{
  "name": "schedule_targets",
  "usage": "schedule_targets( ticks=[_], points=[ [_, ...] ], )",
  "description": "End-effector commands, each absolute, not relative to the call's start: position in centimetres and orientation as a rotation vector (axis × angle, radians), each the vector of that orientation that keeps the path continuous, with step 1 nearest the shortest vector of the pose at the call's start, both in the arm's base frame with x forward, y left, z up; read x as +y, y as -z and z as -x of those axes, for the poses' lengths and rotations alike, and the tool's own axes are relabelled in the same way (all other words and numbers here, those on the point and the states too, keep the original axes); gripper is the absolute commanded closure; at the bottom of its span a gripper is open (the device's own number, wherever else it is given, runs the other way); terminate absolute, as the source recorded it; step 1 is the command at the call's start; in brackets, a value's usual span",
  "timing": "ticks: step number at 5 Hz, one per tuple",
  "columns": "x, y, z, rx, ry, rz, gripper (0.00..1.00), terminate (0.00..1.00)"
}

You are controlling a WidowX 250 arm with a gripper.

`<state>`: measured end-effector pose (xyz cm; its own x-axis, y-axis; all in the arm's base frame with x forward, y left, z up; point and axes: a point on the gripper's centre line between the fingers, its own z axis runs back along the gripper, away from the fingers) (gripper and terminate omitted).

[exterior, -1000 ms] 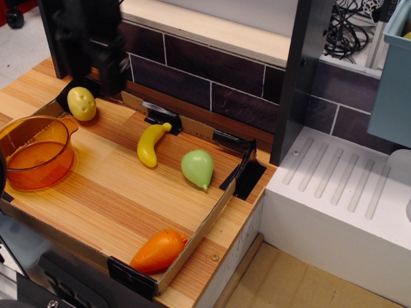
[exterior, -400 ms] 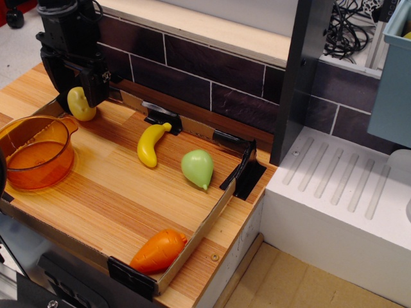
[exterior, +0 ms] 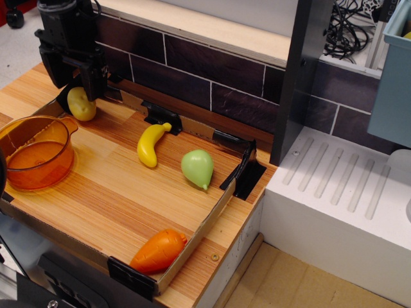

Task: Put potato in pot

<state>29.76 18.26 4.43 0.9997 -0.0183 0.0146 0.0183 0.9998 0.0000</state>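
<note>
The pale yellow potato [exterior: 81, 105] lies on the wooden board at its far left corner. My black gripper [exterior: 77, 85] hangs right over it, open, with one finger on each side of the potato's top and the right finger [exterior: 94, 82] hiding part of its upper edge. I cannot tell whether the fingers touch it. The translucent orange pot [exterior: 33, 153] stands upright and empty at the board's left edge, just in front of the potato, with its handle tab pointing toward it.
A yellow banana [exterior: 151, 144] and a light green pear [exterior: 198, 168] lie mid-board. An orange carrot [exterior: 158, 251] lies at the front edge. A low rim with black corner brackets [exterior: 244, 172] borders the board. A dark tiled wall [exterior: 212, 77] runs behind it.
The gripper came in from the back, moved left and dropped over the potato. In the last half second it barely shifted. The potato and the pot have not moved.
</note>
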Motion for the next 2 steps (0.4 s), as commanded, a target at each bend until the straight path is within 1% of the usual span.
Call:
schedule_targets(
  ticks=[1, 2],
  points=[
    [17.94, -3.99, -31.11, -0.027, 0.011, 0.006, 0.0, 0.0],
    [17.86, -3.71, -31.24, -0.03, 0.011, 0.007, 0.0, 0.0]
  ],
)
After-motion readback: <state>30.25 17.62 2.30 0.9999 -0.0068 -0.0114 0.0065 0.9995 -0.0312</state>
